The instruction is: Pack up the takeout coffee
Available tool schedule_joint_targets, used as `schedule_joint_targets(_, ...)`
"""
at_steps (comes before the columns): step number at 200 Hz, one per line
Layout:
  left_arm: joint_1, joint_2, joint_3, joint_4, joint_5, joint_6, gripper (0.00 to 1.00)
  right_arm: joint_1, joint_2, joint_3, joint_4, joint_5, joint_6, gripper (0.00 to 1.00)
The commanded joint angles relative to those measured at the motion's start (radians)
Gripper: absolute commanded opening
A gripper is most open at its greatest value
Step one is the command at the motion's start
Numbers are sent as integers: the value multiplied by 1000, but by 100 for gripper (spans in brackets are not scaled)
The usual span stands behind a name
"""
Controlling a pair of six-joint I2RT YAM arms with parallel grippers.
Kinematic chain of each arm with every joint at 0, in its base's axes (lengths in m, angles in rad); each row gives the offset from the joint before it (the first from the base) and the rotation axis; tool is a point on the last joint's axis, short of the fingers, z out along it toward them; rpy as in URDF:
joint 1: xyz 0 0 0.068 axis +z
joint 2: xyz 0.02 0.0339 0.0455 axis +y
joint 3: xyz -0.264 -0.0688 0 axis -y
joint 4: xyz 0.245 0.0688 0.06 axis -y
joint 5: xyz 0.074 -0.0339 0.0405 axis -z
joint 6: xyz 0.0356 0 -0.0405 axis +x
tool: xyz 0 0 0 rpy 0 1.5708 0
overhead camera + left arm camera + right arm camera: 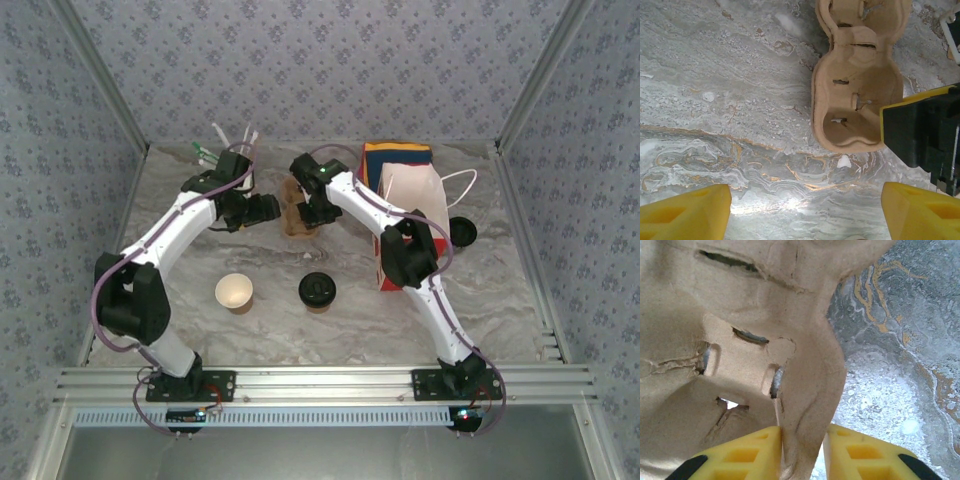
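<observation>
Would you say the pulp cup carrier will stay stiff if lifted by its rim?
Probably light: the pulp carrier looks thin-walled. Its slits and creases suggest it may flex or tear where the right pincer would pinch its rim.

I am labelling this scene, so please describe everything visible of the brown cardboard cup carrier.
The cup carrier is moulded tan pulp, rough and fibrous, with rounded empty hollows whose walls have slits and small tabs. It sits on the marble-patterned table toward the back, between the two arms. The right gripper straddles its outer wall; the open left gripper hovers beside it, not touching.
</observation>
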Motion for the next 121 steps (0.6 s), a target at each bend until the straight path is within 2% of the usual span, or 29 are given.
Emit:
schedule_joint_targets(1,3,12,37,-13,27,23,76,9,-45,4,-19,-10,3,32)
schedule_joint_targets(31,5,55,50,2,37,19,69,-5,-69,0,16,-42,45,38)
schedule_joint_targets(55,6,93,64,27,30,4,64,-8,-93,-1,47,-70,84,47)
schedule_joint_targets(94,6,189,127,30,30,18,56,-13,-138,-52,86,-101,174,48)
schedule_joint_targets(121,6,231,151,16,18,34,54,-17,-184,-140,150,-107,232,49)
